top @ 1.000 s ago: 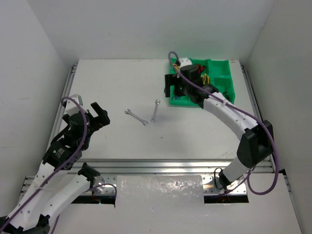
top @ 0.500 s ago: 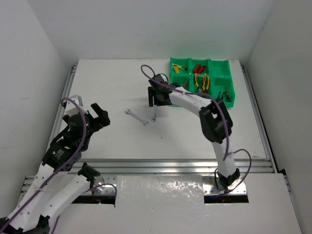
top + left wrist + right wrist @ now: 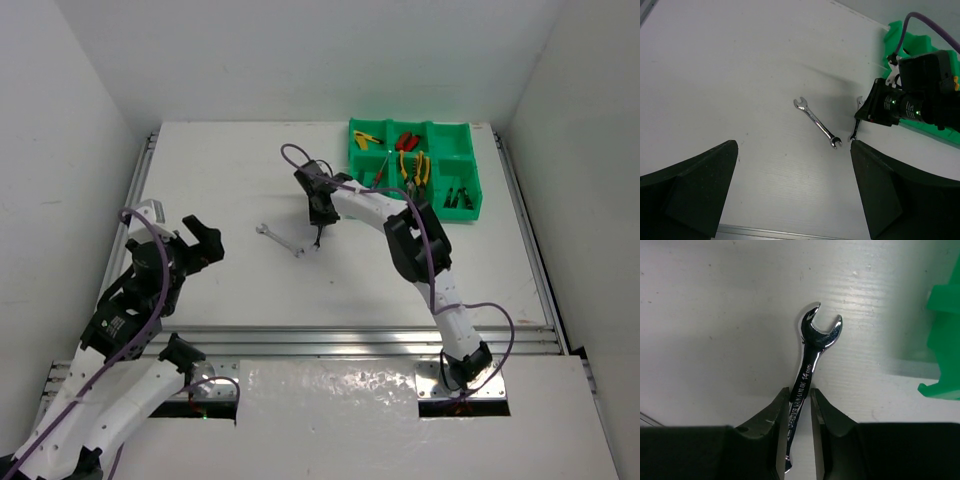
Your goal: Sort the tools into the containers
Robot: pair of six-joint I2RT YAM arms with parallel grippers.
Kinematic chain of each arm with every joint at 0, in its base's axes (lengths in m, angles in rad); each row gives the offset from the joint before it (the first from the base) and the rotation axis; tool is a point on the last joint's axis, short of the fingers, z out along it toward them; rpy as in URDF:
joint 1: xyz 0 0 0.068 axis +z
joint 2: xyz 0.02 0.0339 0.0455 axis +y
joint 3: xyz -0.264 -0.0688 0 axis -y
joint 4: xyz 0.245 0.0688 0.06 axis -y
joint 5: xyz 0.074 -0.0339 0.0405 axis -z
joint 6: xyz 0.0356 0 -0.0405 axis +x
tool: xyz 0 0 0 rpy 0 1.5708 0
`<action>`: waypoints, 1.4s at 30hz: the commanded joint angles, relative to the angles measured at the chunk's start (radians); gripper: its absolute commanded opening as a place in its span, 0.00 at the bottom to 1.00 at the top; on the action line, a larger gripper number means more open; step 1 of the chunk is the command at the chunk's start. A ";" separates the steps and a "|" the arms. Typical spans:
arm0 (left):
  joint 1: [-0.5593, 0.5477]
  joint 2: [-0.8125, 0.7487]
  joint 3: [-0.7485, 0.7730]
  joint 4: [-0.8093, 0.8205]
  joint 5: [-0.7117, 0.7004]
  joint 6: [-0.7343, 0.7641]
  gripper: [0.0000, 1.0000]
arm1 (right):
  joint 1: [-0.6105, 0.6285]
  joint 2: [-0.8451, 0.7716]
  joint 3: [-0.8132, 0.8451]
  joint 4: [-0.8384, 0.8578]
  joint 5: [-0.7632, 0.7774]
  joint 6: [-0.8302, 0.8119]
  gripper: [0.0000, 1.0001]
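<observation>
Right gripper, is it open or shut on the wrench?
The right gripper is still closing on the wrench: its fingers are on both sides of the shaft in the right wrist view.

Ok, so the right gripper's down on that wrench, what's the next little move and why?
Probably finish closing on the wrench. The right gripper is still closing on both sides of the wrench shaft, which lies flat on the table, so gripping it seems the step before carrying it to the green tray.

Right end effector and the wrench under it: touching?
Touching. Right wrist view: right end effector has the wrench shank between both fingers, small gap still on the right.
</observation>
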 commanded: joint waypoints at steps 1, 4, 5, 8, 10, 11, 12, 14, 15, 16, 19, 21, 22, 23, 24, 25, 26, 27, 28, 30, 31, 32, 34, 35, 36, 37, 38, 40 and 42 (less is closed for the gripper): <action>0.007 -0.012 0.002 0.045 0.011 0.019 0.94 | 0.006 -0.026 -0.121 -0.043 -0.036 0.040 0.23; 0.007 -0.013 0.003 0.047 0.011 0.019 0.94 | 0.004 -0.016 -0.131 -0.065 -0.041 0.045 0.22; 0.007 -0.018 0.002 0.047 0.012 0.021 0.94 | 0.006 -0.006 -0.124 -0.079 -0.042 0.041 0.22; 0.007 -0.027 0.002 0.047 0.011 0.021 0.94 | 0.004 0.029 -0.108 -0.127 -0.059 0.030 0.19; 0.007 -0.033 0.002 0.045 0.011 0.019 0.94 | 0.003 0.034 -0.135 -0.138 -0.096 0.021 0.24; 0.007 -0.038 0.002 0.045 0.011 0.019 0.94 | 0.001 0.032 -0.146 -0.144 -0.113 0.002 0.27; 0.007 -0.041 0.000 0.048 0.011 0.019 0.94 | 0.003 0.032 -0.158 -0.156 -0.124 -0.002 0.29; 0.007 -0.045 0.002 0.048 0.014 0.021 0.95 | 0.003 0.024 -0.175 -0.183 -0.117 -0.025 0.31; 0.007 -0.047 0.000 0.048 0.014 0.021 0.95 | 0.003 0.026 -0.178 -0.197 -0.117 -0.035 0.31; 0.007 -0.047 0.000 0.050 0.014 0.022 0.95 | 0.003 0.029 -0.180 -0.207 -0.122 -0.044 0.31; 0.007 -0.048 0.000 0.048 0.014 0.022 0.95 | -0.009 0.041 -0.184 -0.219 -0.186 -0.081 0.27; 0.007 -0.050 0.000 0.050 0.014 0.022 0.95 | -0.025 0.067 -0.163 -0.233 -0.196 -0.090 0.23; 0.007 -0.054 0.000 0.050 0.012 0.021 0.95 | -0.026 0.081 -0.145 -0.243 -0.178 -0.100 0.20; 0.007 -0.055 0.000 0.048 0.012 0.021 0.95 | -0.028 0.107 -0.096 -0.271 -0.173 -0.107 0.20; 0.007 -0.056 0.000 0.050 0.014 0.021 0.95 | -0.028 0.118 -0.071 -0.286 -0.159 -0.111 0.19; 0.007 -0.059 0.000 0.050 0.014 0.021 0.95 | -0.029 0.130 -0.042 -0.303 -0.141 -0.114 0.19; 0.006 -0.059 0.000 0.050 0.014 0.021 0.95 | -0.029 0.161 0.013 -0.347 -0.122 -0.120 0.16; 0.006 -0.058 0.000 0.050 0.012 0.021 0.95 | -0.029 0.170 0.030 -0.363 -0.124 -0.127 0.14; 0.006 -0.059 0.002 0.050 0.012 0.021 0.95 | -0.029 0.175 0.037 -0.374 -0.125 -0.137 0.08; 0.006 -0.061 0.000 0.048 0.011 0.021 0.95 | -0.031 0.158 0.002 -0.372 -0.117 -0.143 0.00; 0.006 -0.061 0.002 0.048 0.011 0.021 0.95 | -0.031 0.147 -0.023 -0.368 -0.117 -0.154 0.00; 0.006 -0.062 0.000 0.048 0.011 0.021 0.95 | -0.037 0.133 -0.079 -0.357 -0.119 -0.162 0.00; 0.004 -0.065 0.000 0.050 0.011 0.021 0.95 | -0.039 0.081 -0.142 -0.320 -0.130 -0.192 0.00; 0.006 -0.065 0.000 0.048 0.012 0.021 0.95 | -0.037 0.048 -0.193 -0.311 -0.148 -0.202 0.00; 0.006 -0.065 0.000 0.050 0.014 0.021 0.95 | -0.037 0.026 -0.216 -0.268 -0.166 -0.228 0.00; 0.006 -0.065 0.000 0.050 0.012 0.021 0.95 | -0.037 0.002 -0.245 -0.241 -0.191 -0.237 0.00; 0.006 -0.065 0.000 0.050 0.014 0.022 0.95 | -0.037 -0.026 -0.300 -0.216 -0.208 -0.245 0.00; 0.006 -0.062 0.000 0.050 0.014 0.022 0.95 | -0.037 -0.115 -0.369 -0.138 -0.219 -0.259 0.00; 0.006 -0.059 0.000 0.048 0.012 0.021 0.95 | -0.035 -0.164 -0.397 -0.104 -0.222 -0.277 0.00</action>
